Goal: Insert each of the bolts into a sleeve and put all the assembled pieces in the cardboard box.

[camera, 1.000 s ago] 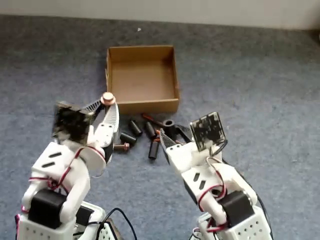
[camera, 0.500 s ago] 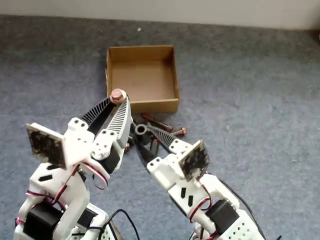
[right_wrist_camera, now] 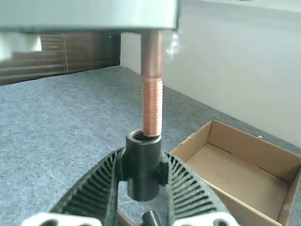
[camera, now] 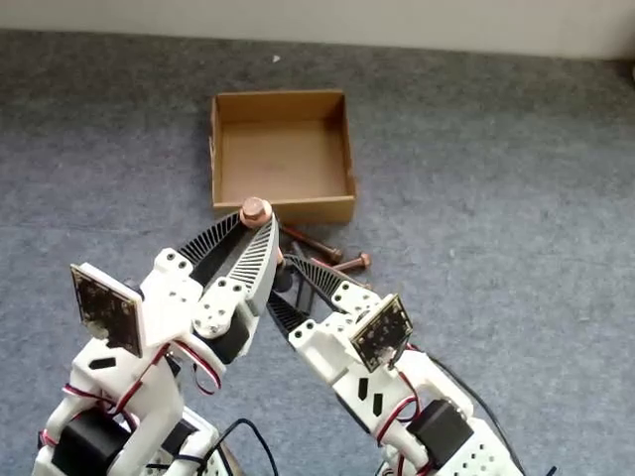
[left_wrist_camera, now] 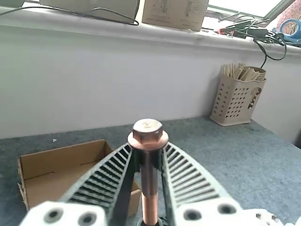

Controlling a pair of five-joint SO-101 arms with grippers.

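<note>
Insertion is under way. The left hand (camera: 255,224) is clamped on a bolt (left_wrist_camera: 147,134) just under its head. Its threaded tip meets the mouth of the sleeve (right_wrist_camera: 140,186), pinched in the right hand (right_wrist_camera: 141,162) beneath. Next, likely, comes a straight, aligned push; the cardboard box (camera: 283,98) waits beyond both hands.

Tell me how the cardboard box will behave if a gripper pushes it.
The box is empty and thin-walled, so probably light and likely to slide when pushed. It is low and wide, so it seems unlikely to tip. The carpet may slow it a little.
</note>
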